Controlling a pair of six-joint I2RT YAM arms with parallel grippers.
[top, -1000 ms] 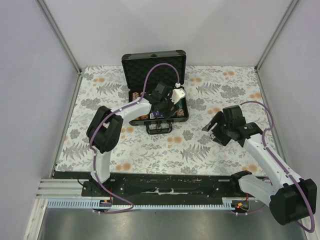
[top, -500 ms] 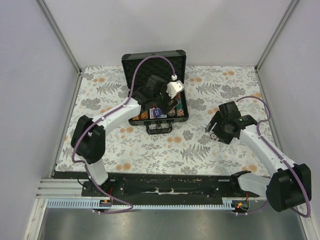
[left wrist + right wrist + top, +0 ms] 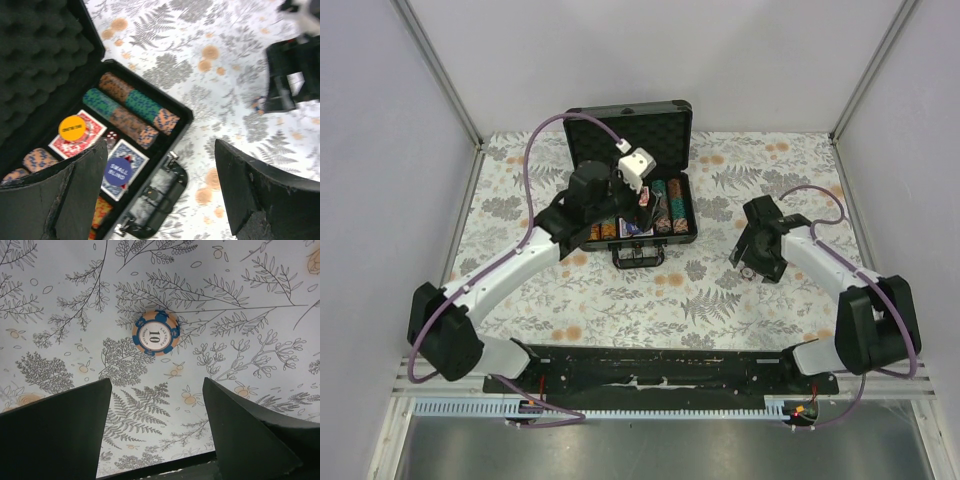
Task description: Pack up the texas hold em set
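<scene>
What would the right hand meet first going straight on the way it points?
Probably the orange-and-blue 10 chip lying flat on the floral tablecloth, centred ahead of the open right hand; depth unclear.

The chip (image 3: 156,331) reads "10"; the blue button (image 3: 117,172) reads "SMALL BLIND".

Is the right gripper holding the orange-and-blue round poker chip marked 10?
No, the orange-and-blue chip lies flat on the floral cloth beyond the open right gripper.

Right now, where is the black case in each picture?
Top external: the case stands open in the upper middle of the picture.
Left wrist: the case fills the left side, with chips inside.
Right wrist: not in it.
Shared landmark: the leafy tablecloth, seen in all three.
</scene>
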